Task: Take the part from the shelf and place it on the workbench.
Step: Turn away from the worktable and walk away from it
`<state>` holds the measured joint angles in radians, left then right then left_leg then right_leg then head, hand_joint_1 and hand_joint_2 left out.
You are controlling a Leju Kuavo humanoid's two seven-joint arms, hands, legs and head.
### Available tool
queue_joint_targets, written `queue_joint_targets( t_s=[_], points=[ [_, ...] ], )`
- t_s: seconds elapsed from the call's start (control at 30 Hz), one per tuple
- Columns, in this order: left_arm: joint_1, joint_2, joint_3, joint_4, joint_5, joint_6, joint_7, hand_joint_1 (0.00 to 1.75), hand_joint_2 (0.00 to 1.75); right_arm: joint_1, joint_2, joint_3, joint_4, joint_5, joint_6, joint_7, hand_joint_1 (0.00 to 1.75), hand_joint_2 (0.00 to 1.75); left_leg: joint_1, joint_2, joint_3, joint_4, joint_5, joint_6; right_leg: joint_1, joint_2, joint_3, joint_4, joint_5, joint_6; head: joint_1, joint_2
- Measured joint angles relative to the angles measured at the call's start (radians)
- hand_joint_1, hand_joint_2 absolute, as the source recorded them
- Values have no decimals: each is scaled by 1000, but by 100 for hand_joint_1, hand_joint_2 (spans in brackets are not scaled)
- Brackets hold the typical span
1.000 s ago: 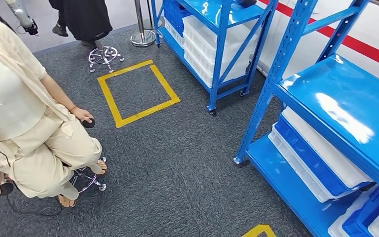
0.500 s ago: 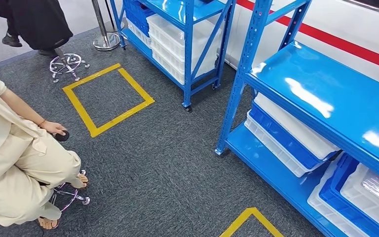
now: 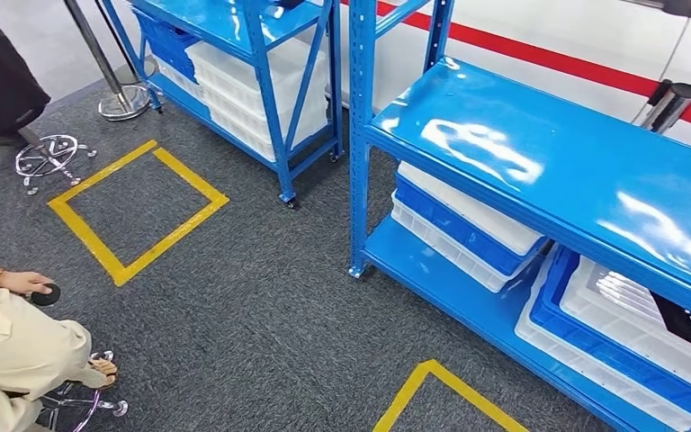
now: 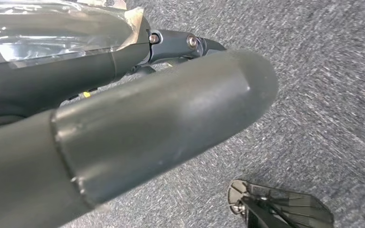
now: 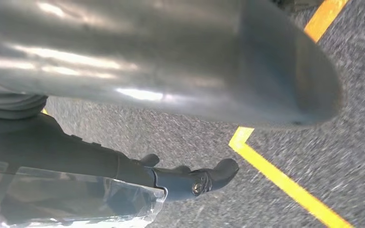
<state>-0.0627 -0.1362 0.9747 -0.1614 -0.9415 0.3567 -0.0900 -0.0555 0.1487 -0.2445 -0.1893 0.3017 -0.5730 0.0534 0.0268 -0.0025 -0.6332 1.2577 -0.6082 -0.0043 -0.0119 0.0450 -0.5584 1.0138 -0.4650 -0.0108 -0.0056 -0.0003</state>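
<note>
Blue shelf with stacked trays, seated person nearby; both hands' finger positions indiscernible.

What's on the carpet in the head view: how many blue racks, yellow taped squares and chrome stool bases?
Blue racks: 2
Yellow taped squares: 2, the nearer one cut off by the frame edge
Chrome stool bases: 2
Total: 6

Blue shelf, glossy; white and blue bins stacked beneath.
</note>
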Motion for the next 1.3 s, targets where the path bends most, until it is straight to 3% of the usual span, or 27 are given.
queue_joint_targets(
  t_s=[0.03,0.1,0.17,0.23,0.3,0.37,0.4,0.47,0.5,0.57,0.6,0.67,0.73,0.8,0.9,0.93,0.97,1.0,1.03,1.07,1.13,1.2,1.23,1.3],
  points=[
    [0,0,0,0,0,0,0,0,0,0,0,0,0,0,0,0,0,0,0,-10,24,-62,41,5,1,13,2,0,0,0,0,0],
    [-1,0,0,0,0,1,0,0,0,-1,2,0,0,0,0,0,0,0,-1,-54,74,-187,99,16,5,35,2,1,1,2,0,0],
    [-1,1,0,0,-1,1,0,0,0,-1,4,0,0,0,0,0,0,0,-8,-74,90,-233,110,23,6,51,-6,1,3,10,0,0],
    [-3,-1,0,0,-1,1,0,0,0,-1,4,0,1,0,0,0,0,0,-12,-52,93,-242,118,33,4,61,-17,1,7,22,-1,0],
    [-4,-3,0,0,0,0,0,0,0,-1,3,0,1,0,0,1,0,0,-9,-29,98,-259,130,46,6,29,-40,39,-14,25,2,0],
    [-2,-4,0,0,0,0,0,0,0,-3,1,-1,1,-1,0,1,0,0,-8,-2,98,-268,136,52,5,-15,-97,148,-71,20,6,0],
    [-1,-3,0,0,0,0,0,0,0,-3,0,-2,1,-1,0,0,0,0,-7,13,96,-268,136,53,2,-24,-131,216,-100,20,8,0],
    [-1,-4,0,0,0,1,0,0,0,-1,-2,-5,1,-3,0,-1,0,0,-6,39,94,-267,136,51,-6,-32,-160,282,-118,35,9,0],
    [-1,-5,0,0,0,1,0,0,0,1,-2,-6,1,-5,-1,-1,0,0,-4,51,95,-267,134,49,-11,-38,-144,256,-104,47,9,0],
    [-2,-7,0,0,0,4,0,0,0,2,-4,-8,1,-7,-1,-3,0,0,-2,71,99,-264,130,39,-20,-74,-65,117,-55,71,10,0],
    [-2,-8,0,0,0,7,0,0,0,1,-5,-8,1,-8,-1,-3,0,0,-3,81,102,-261,124,30,-21,-95,-29,53,-33,74,12,0],
    [-3,-9,0,-1,0,15,0,0,0,-2,-4,-9,1,-11,-1,-4,0,0,-6,98,109,-257,117,13,-17,-118,0,-2,-14,62,11,0],
    [-7,-11,0,-1,-1,21,0,0,0,-2,-4,-13,1,-14,-1,-5,0,0,-1,113,118,-260,113,-1,-14,-98,-2,-2,-10,42,7,0],
    [-9,-14,0,-1,-1,24,0,0,0,-1,-4,-17,1,-15,-1,-5,0,0,6,88,115,-236,87,-13,-18,-77,2,-5,-7,26,5,0],
    [-7,-16,0,-1,-1,25,0,0,0,-2,-2,-23,1,-16,-1,-5,0,0,9,16,35,-56,-15,-15,-14,-47,1,-6,-1,9,0,0],
    [-5,-16,0,-1,-1,26,0,0,0,-2,-1,-23,1,-17,-1,-5,0,0,8,7,1,9,-40,-13,-10,-35,0,-6,-1,7,0,0],
    [-4,-16,0,-1,-1,27,0,0,0,-1,0,-24,1,-17,-1,-5,0,0,8,4,-20,44,-42,-11,-5,-23,1,-5,-1,6,0,0],
    [-3,-16,0,-1,-1,28,0,0,0,-1,-1,-25,1,-18,-1,-5,0,0,7,1,-24,41,-24,-7,-2,-10,2,-5,-1,6,0,0],
    [-3,-17,0,-1,-1,31,0,0,0,0,-1,-26,1,-19,-1,-5,0,0,5,-3,-8,-5,13,0,1,3,4,-5,-1,6,0,0],
    [-3,-17,0,-1,-2,33,0,0,0,0,-1,-27,1,-21,-1,-5,0,0,3,-15,23,-79,59,10,2,15,6,-5,-1,6,0,0],
    [-5,-19,0,-1,-3,40,0,0,0,-1,1,-30,1,-25,0,-5,0,0,-3,-50,78,-205,111,25,5,34,7,-5,0,8,1,0],
    [-6,-22,0,-2,-5,45,1,0,0,-1,4,-32,1,-27,1,-5,0,0,-12,-60,92,-240,116,32,3,47,1,-6,3,15,1,0],
    [-6,-24,0,-2,-5,47,2,0,0,-1,5,-33,1,-29,1,-4,0,0,-16,-50,94,-246,119,35,2,54,-4,-8,5,21,-1,0],
    [-7,-28,-1,-3,-9,50,3,0,0,0,5,-37,2,-32,1,-2,0,0,-15,-29,100,-262,129,45,3,41,-18,9,-3,28,-1,0]
  ],
)
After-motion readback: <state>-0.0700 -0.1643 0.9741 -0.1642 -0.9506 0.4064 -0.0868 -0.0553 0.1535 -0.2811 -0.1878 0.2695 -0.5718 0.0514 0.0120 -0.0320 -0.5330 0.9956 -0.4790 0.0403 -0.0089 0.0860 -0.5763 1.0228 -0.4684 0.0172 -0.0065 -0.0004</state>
